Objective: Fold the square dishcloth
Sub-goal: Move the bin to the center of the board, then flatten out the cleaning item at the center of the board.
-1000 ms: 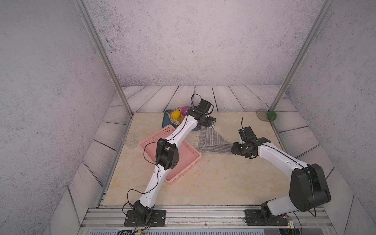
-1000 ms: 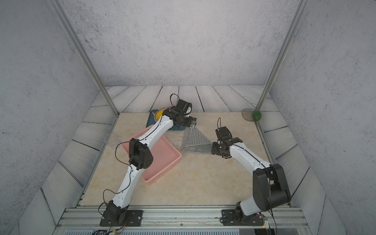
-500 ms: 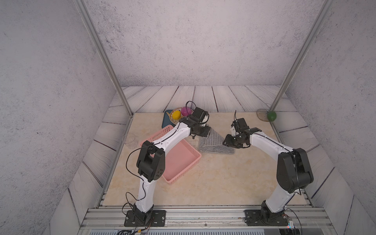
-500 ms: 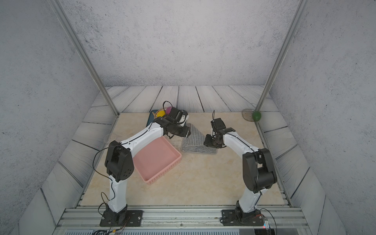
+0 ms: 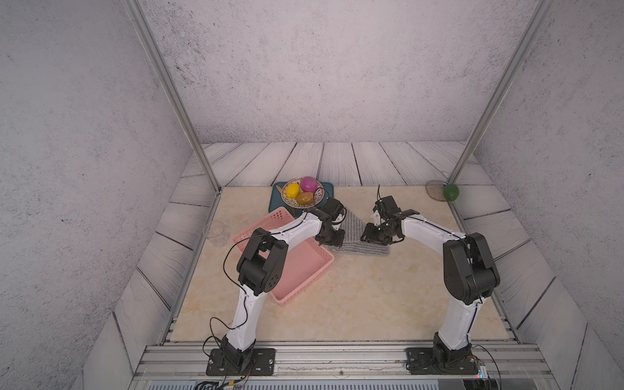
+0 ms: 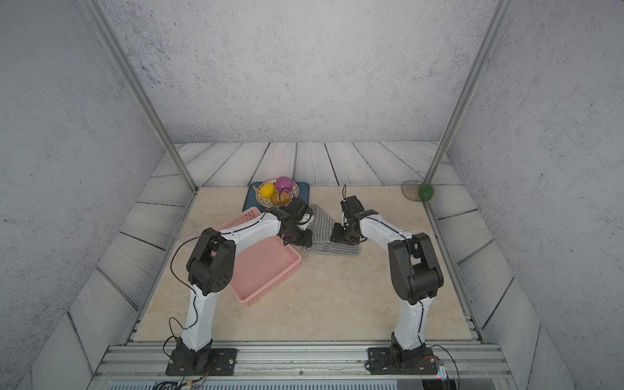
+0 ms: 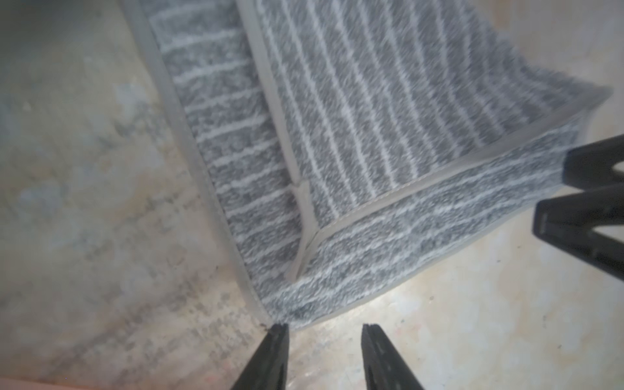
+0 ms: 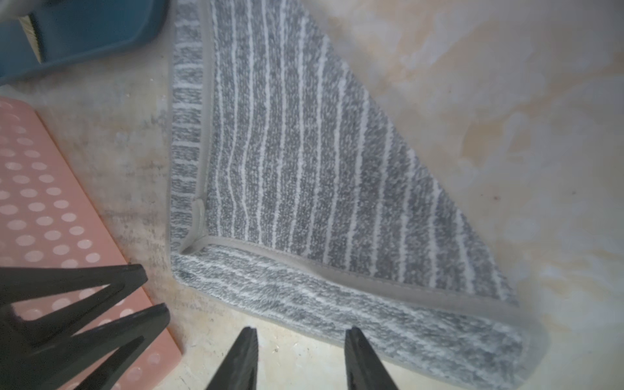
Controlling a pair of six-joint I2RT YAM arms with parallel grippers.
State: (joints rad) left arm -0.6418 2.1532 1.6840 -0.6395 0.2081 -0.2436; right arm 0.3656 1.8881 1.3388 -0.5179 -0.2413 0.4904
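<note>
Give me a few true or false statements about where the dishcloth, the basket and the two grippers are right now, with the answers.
1. The dishcloth lies on the table with a triangular flap folded over it. True.
2. The right gripper is clamped on the dishcloth. False: its jaws stand apart over bare table, just short of the dishcloth's edge.
3. The left gripper holds nothing. True.
4. The dishcloth is inside the basket. False: it lies on the table beside the basket.
5. The bowl of fruit stands on the tray. True.
</note>
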